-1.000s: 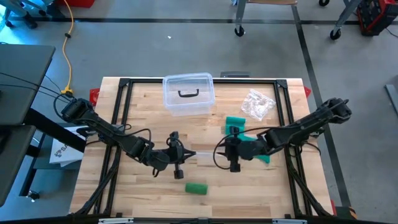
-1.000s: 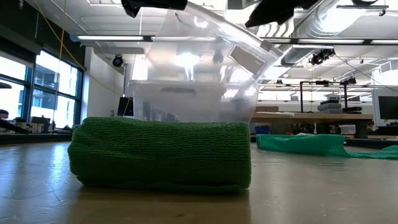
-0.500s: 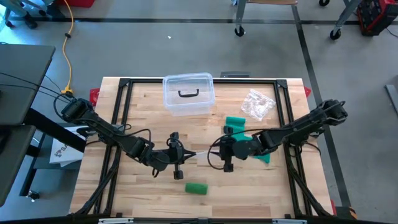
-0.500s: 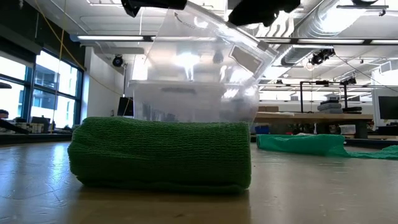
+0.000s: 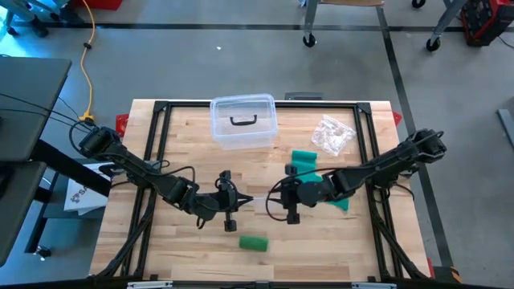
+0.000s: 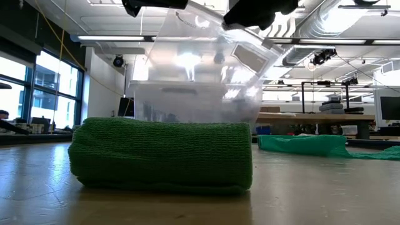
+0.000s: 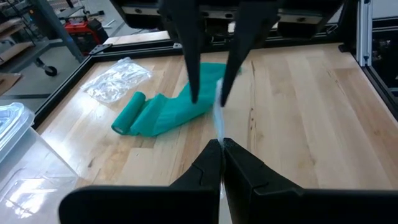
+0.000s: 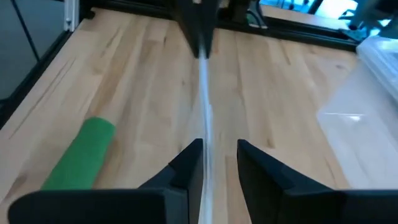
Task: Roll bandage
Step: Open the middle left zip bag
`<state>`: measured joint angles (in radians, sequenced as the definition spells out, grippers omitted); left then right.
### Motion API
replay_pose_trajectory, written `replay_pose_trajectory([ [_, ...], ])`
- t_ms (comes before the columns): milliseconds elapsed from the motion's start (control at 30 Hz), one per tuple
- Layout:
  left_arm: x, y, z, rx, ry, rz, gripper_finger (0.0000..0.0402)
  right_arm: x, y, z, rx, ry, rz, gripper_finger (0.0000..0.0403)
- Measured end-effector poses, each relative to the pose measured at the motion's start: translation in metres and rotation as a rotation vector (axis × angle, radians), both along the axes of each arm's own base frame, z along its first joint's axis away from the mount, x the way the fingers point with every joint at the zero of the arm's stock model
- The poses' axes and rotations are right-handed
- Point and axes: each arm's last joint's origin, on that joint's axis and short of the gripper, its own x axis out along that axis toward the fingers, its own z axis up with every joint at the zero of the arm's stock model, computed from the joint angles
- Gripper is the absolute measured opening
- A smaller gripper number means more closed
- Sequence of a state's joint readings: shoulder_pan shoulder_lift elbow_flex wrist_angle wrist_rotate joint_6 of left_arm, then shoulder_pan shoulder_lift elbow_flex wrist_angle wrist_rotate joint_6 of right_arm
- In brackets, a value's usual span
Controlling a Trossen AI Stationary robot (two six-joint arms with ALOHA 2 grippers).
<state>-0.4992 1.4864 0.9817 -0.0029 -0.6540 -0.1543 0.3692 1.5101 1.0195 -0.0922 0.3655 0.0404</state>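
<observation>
The left gripper (image 5: 238,201) sits near the middle of the table (image 5: 185,241), its jaws clenched on one end of a thin clear strip (image 8: 205,118), apparently a plastic bag seen edge-on, though the views are too poor to be sure. In the left wrist view the two dark fingers (image 7: 208,168) meet tightly, with the strip rising from between them. The strip runs across to the right gripper (image 5: 287,195), which faces the left one from just beside it. In the right wrist view its jaws stand a little apart with the strip passing between them; whether they press on it cannot be told.

Behind the right gripper, toward the right side of the table, lies a loose teal bandage (image 7: 163,112), partly unrolled, with two rolled ends side by side. A crumpled clear wrapper (image 5: 332,134) lies near the far right corner. A rolled green bandage (image 5: 254,243) rests near the front edge, just in front of the two grippers and well apart from the teal one. In the low view it fills the foreground, lying flat on the wood. A clear plastic box (image 5: 243,122) with a lid and dark handle stands at the middle of the far edge.
</observation>
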Motion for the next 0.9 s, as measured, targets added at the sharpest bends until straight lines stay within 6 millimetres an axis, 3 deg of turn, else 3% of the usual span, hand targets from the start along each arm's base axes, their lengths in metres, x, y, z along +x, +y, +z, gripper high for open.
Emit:
replay_pose_trajectory([
  [300, 0.0000, 0.0000, 0.0000, 0.000, 0.000, 0.000, 0.0000, -0.0024, -0.0019, 0.0096, 0.006, -0.039, 0.021, 0.0087],
  [900, 0.0005, 0.0001, 0.0005, -0.003, -0.006, 0.001, 0.0000, 0.0024, -0.0041, 0.0009, 0.047, 0.012, 0.089, 0.0087],
])
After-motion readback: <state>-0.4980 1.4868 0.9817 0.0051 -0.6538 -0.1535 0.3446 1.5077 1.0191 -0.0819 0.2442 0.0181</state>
